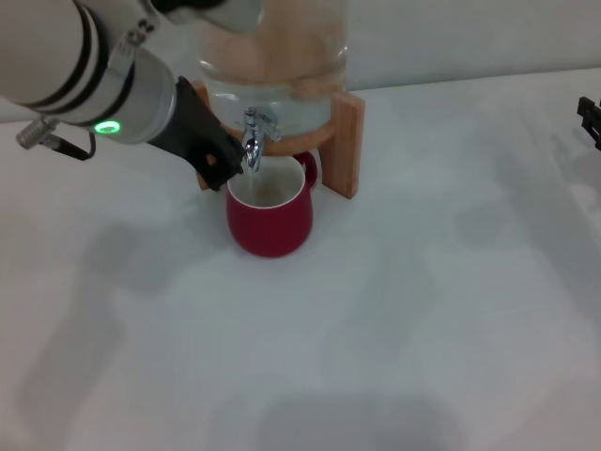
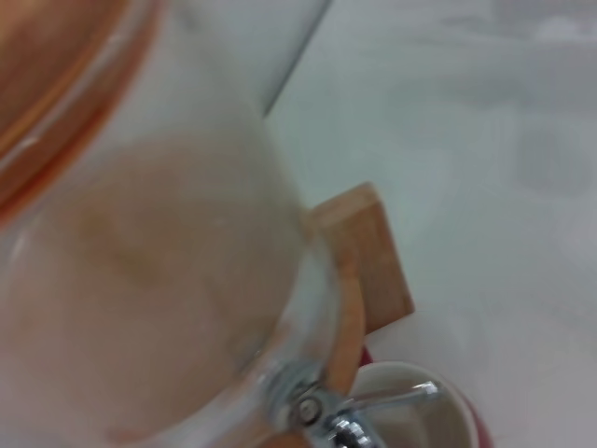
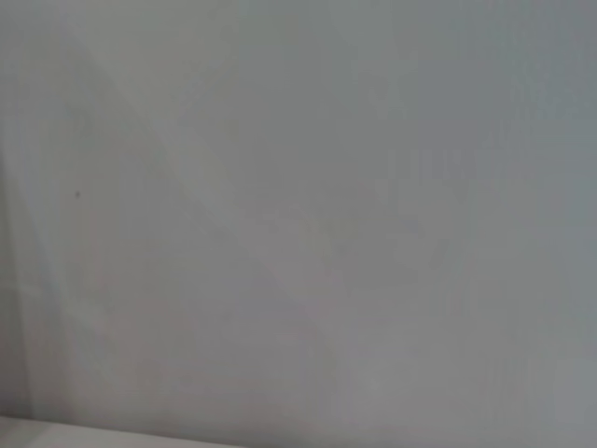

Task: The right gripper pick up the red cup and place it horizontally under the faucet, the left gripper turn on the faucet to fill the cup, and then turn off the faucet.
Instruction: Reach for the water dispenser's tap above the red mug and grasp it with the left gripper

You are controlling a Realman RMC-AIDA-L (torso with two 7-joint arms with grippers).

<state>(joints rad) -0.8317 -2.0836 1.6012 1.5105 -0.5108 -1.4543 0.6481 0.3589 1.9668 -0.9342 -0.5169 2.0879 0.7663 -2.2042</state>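
White table (image 1: pixel 423 310), red cup (image 1: pixel 270 218) under faucet (image 1: pixel 252 141), left gripper (image 1: pixel 225 167) angled down beside it — grip unclear, right gripper (image 1: pixel 590 117) parked at edge.

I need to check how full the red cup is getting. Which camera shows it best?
The head view: the whole red cup stands under the faucet, inside visible, left gripper beside it. The left wrist view catches only its rim and part of its inside; the right wrist view shows none of it.

Right gripper (image 1: pixel 591 120) was cut off at frame edge; dispenser (image 1: pixel 277 56) top cropped; left gripper (image 1: pixel 223 167) fingertips' state unclear.
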